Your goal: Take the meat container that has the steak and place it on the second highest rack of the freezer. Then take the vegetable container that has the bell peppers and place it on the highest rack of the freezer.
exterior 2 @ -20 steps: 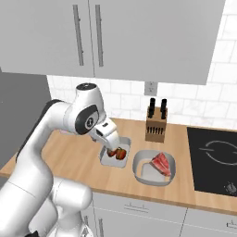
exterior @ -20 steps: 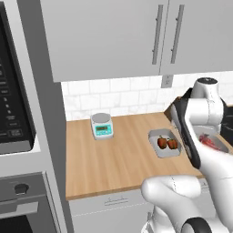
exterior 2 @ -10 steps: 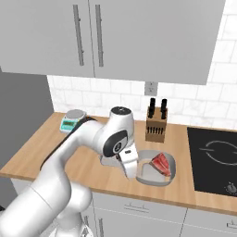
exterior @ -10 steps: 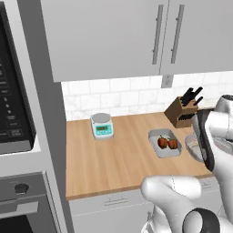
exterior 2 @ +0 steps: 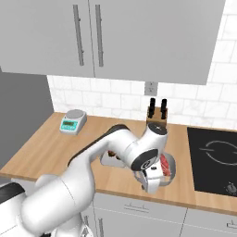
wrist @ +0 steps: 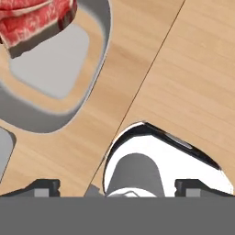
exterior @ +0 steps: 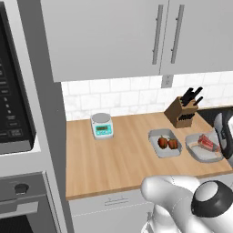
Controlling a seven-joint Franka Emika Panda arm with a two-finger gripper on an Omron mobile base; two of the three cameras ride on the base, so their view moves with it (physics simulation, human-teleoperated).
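The meat container [exterior: 199, 152] is a grey tray holding the red, white-marbled steak [exterior: 207, 142], at the right end of the wooden counter. Left of it, the vegetable container [exterior: 158, 150] holds two bell peppers [exterior: 167, 143]. In the right base view my arm bends down over the meat container [exterior 2: 170, 161], hiding much of it, with the steak [exterior 2: 165, 166] showing beside the hand. In the hand view my gripper [wrist: 121, 187] is open over part of my own white body, the meat container's rim [wrist: 98, 59] and steak [wrist: 32, 18] lying at upper left. The freezer and its racks are out of view.
A knife block [exterior: 183, 112] stands against the tiled wall behind the containers. A small kitchen scale [exterior: 102, 125] sits at the back left of the counter [exterior: 113, 164]. A black cooktop [exterior 2: 215, 159] lies right of the meat container. Oven stack [exterior: 18, 136] on the left; wall cabinets above.
My arm has swung right, from above the vegetable container to the meat container, and the hand has dropped low beside it. The jaws stayed wide. The containers have not moved.
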